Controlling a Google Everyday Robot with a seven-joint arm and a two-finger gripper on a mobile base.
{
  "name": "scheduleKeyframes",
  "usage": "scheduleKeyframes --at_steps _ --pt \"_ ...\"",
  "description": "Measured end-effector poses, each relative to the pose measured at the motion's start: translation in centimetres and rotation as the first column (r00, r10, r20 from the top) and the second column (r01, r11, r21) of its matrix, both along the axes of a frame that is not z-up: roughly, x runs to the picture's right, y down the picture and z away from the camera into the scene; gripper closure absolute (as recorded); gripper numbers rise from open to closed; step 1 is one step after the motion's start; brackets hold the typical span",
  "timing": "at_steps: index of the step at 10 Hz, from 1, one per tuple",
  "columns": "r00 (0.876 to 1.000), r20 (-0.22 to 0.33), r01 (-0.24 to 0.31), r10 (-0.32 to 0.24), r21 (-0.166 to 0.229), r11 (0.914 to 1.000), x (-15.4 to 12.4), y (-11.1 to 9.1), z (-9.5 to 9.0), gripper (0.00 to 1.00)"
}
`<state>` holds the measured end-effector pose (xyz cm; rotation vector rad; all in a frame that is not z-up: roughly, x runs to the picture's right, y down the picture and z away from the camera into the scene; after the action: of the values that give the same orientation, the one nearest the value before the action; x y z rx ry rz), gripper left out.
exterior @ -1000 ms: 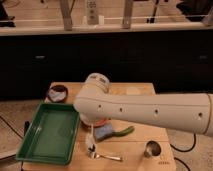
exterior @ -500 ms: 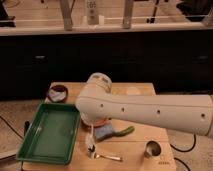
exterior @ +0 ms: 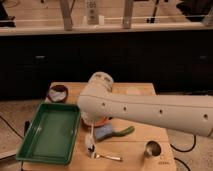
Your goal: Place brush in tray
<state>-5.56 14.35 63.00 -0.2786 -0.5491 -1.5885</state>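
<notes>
The dark-green tray lies at the left of the wooden table and nothing lies in it. The brush shows as a slim white stick just right of the tray's rim, running down from under my arm toward the table. My white arm reaches in from the right and covers the table's middle. My gripper is at the arm's lower left end, above the brush, hidden behind the arm's casing. I cannot tell whether it holds the brush.
A silver fork lies near the front edge. A blue pad with a green handle and an orange bowl sit partly under the arm. A metal cup stands front right. A dark bowl is at the back left.
</notes>
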Motion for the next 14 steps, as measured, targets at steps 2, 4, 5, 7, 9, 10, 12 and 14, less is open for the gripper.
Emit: scheduleKeyframes --at_steps 2,4,5,7,9,10,12,14 --pt "1.0 0.007 0.001 -0.001 -0.001 1.0 -0.14 -0.11 -0.12 0.95" --pt "1.0 0.01 0.001 -0.001 -0.002 1.0 -0.12 -0.22 -0.2 0.95" --pt "1.0 0.012 0.003 -0.003 -0.004 1.0 -0.16 -0.22 -0.25 0.95" --pt "1.0 0.017 0.007 -0.007 -0.004 1.0 -0.26 -0.3 -0.32 0.95" --pt "1.0 0.022 0.013 -0.013 -0.004 0.9999 -0.35 -0.36 -0.38 0.95" --pt "1.0 0.024 0.016 -0.016 -0.004 0.9999 -0.35 -0.39 -0.41 0.95" --pt "0.999 0.031 0.022 -0.022 -0.006 0.9997 -0.49 -0.4 -0.52 0.95" --pt "0.999 0.036 0.026 -0.026 -0.006 0.9996 -0.6 -0.48 -0.6 0.95"
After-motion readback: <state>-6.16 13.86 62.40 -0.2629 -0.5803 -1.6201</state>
